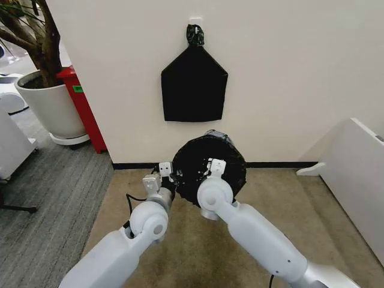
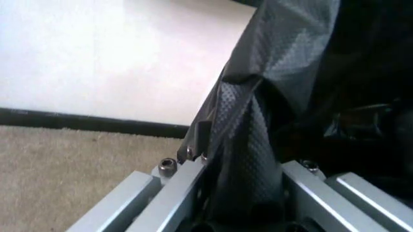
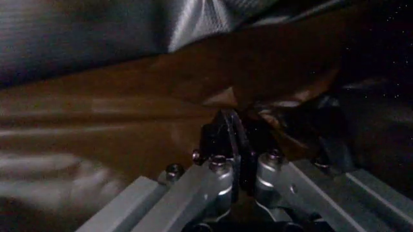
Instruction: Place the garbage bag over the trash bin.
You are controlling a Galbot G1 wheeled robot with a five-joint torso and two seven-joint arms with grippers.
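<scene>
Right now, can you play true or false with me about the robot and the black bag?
1. The garbage bag covers the trash bin. True.
2. The left gripper pinches the bag's plastic. True.
3. The right gripper hangs open, far from the bag. False: it is shut on the bag.
4. A flat black bag hangs on the wall above. True.
5. The plant pot is black. False: it is white.

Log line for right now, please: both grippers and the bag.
left gripper: shut on garbage bag edge | right gripper: shut on bag | bag: covers trash bin, spread between grippers
</scene>
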